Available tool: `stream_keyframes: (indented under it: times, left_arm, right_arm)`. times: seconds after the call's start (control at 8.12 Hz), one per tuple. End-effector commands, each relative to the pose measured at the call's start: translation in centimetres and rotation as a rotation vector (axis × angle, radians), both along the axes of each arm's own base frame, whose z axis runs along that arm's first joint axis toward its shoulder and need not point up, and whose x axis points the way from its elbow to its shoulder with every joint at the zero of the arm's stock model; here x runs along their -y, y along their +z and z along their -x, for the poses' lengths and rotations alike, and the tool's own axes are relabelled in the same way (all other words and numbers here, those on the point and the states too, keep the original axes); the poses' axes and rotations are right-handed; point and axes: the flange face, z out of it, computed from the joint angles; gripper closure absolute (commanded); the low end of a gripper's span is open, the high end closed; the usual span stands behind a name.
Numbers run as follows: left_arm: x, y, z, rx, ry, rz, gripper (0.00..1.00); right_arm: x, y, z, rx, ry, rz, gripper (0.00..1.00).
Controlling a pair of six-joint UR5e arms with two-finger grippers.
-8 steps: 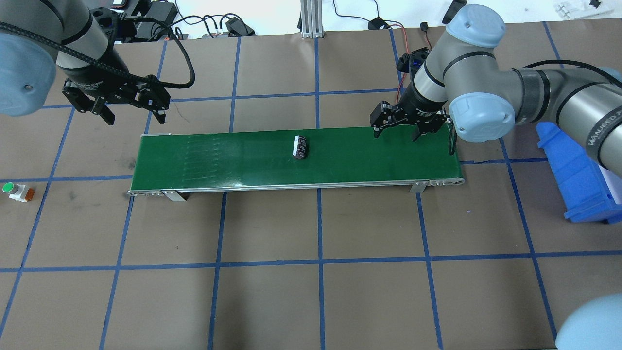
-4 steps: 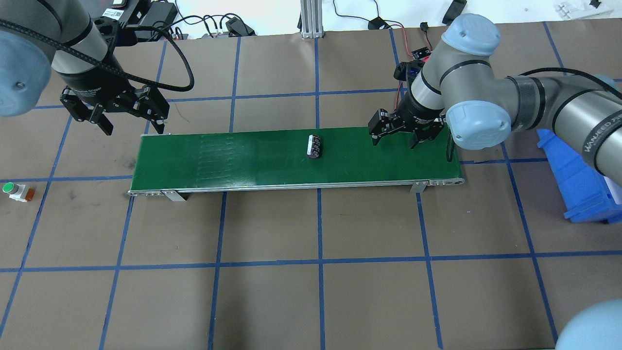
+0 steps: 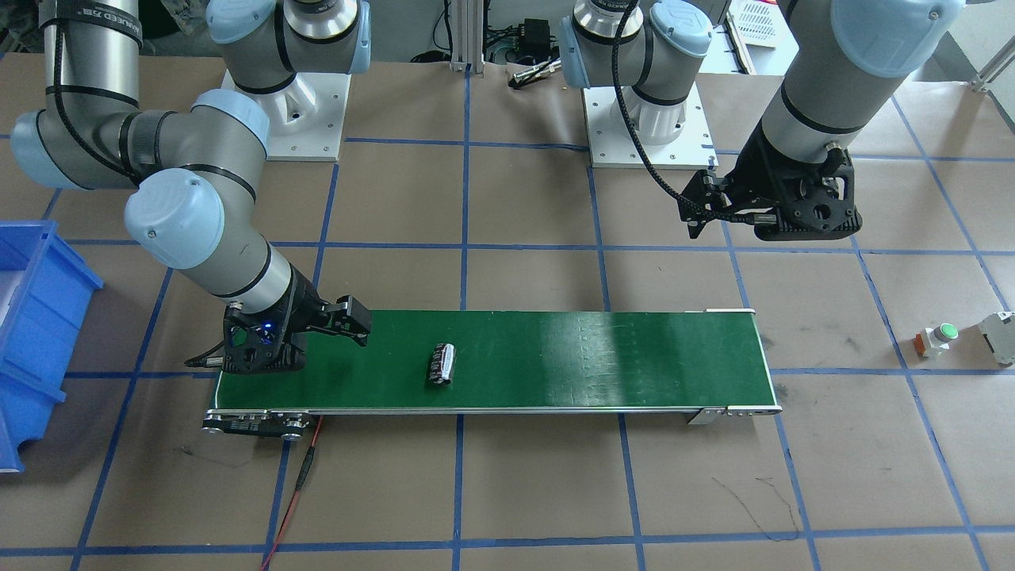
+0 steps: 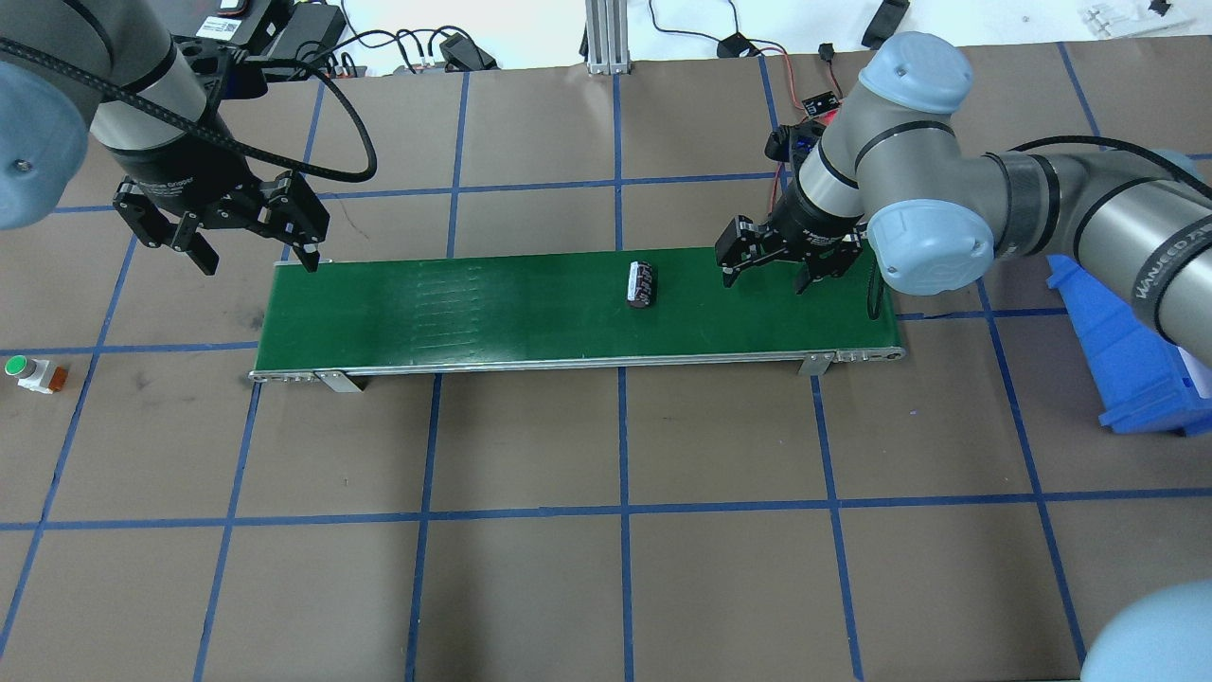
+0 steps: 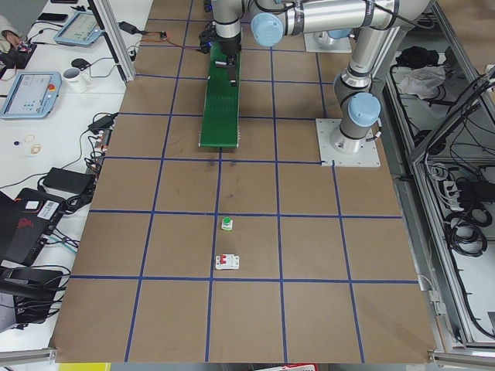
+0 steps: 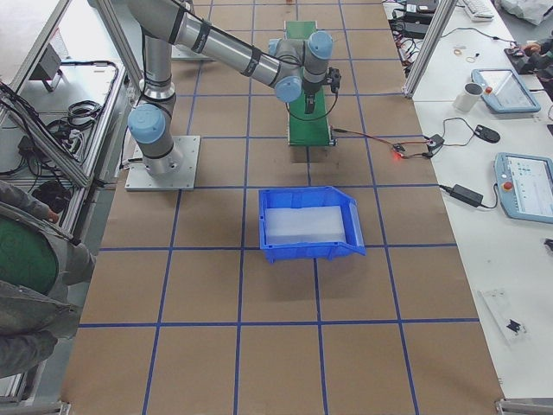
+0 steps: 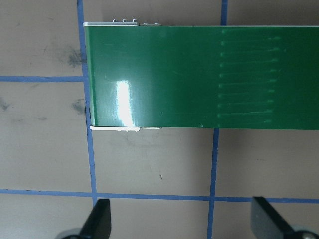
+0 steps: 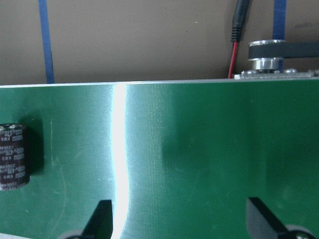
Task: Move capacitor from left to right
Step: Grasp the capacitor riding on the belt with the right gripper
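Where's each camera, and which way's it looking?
Overhead: behind the robot, down onto the belt; both arms show.
Front-facing: across the table, facing the robot; both bases show.
Exterior left: table's left end, looking along it; arms distant.
Exterior right: table's right end, past blue bin; right arm shows.
Left wrist: down at belt's end; left fingertips show.
Right wrist: down at belt; right fingertips show; capacitor shared with overhead.

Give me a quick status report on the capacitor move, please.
Left gripper open, empty. Right gripper open over green belt. Capacitor lying on belt, short of right gripper. Nothing between them.
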Motion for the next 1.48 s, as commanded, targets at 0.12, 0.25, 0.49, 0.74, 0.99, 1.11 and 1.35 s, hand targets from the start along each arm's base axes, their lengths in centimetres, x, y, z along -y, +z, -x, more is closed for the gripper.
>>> stream_keyframes:
  times: [0.12,0.25,0.49,0.74,0.99,1.11,1.35]
  left_arm:
    - [0.0,0.0,0.0,-0.001,0.000,-0.001,0.00]
    - [0.0,0.0,0.0,-0.003,0.000,0.000,0.00]
    - [-0.1,0.1,0.0,-0.001,0.000,0.000,0.00]
    - [-0.1,0.1,0.1,-0.003,0.002,0.001,0.00]
    - [0.0,0.2,0.0,-0.001,0.003,0.003,0.00]
    - [-0.1,0.2,0.0,-0.001,0.003,0.002,0.00]
    - [0.0,0.2,0.0,-0.001,0.005,0.003,0.00]
  right_arm:
    - [0.0,0.0,-0.1,0.006,0.000,0.000,0.11]
    - [0.0,0.0,0.0,0.004,0.000,0.000,0.12]
    - [0.0,0.0,-0.1,0.006,-0.002,0.000,0.11]
    - [0.1,-0.1,-0.1,0.006,-0.002,-0.002,0.11]
    - [0.2,-0.6,0.0,0.003,0.000,-0.006,0.11]
    - [0.5,-1.0,-0.1,0.007,-0.002,-0.009,0.11]
    - [1.3,-0.4,-0.1,0.006,-0.003,0.037,0.06]
